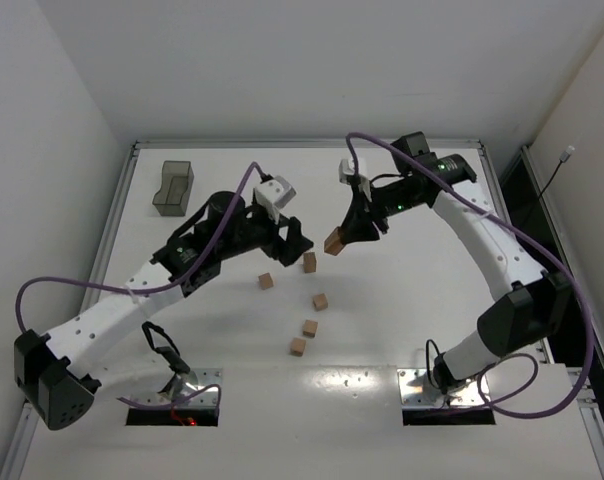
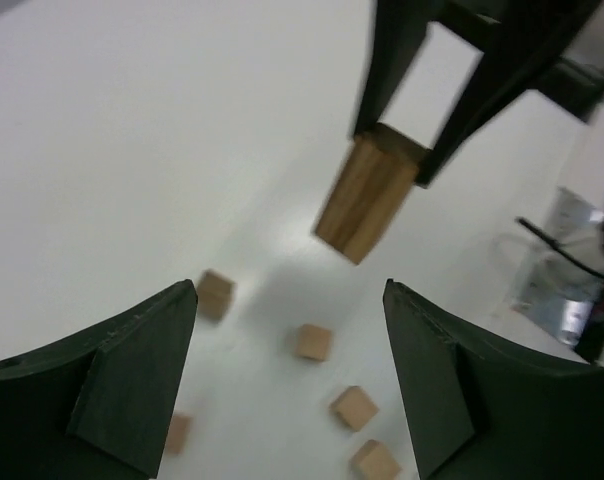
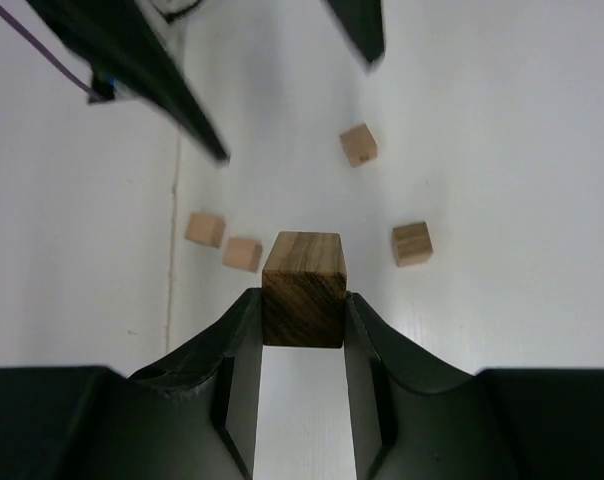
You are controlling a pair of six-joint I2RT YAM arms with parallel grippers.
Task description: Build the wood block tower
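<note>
Right gripper (image 3: 302, 302): jaws closed on two opposite side faces of one oblong wood block. The fingers clamp its lower part, and the top of the block stands clear of the fingertips in the right wrist view.
Held block (image 3: 302, 265): darker brown grain. It is lifted clear of the tabletop (image 1: 432, 330), over the far-middle area, and seen from the left wrist it hangs tilted.
Left gripper (image 1: 298, 240): jaws spread wide with nothing between them. It is just left of the right gripper, tips turned toward the held block but apart from it.
Loose wood blocks: five light tan cubes on the white tabletop, all on the near side of both grippers around the middle.
Far loose block (image 1: 309, 262): just near of the left gripper's tips and close under the held block.
Left loose block (image 1: 266, 281): a little nearer and to the left.
Middle loose block (image 1: 320, 301): nearer again and slightly right.
Near pair of blocks (image 1: 310, 327): the nearest two, close beside each other but not touching.
Stacking state: in the left wrist view each loose block rests directly on the tabletop, none on another.
Tray (image 1: 172, 187): grey and translucent, at the far-left corner, well apart from the blocks.
</note>
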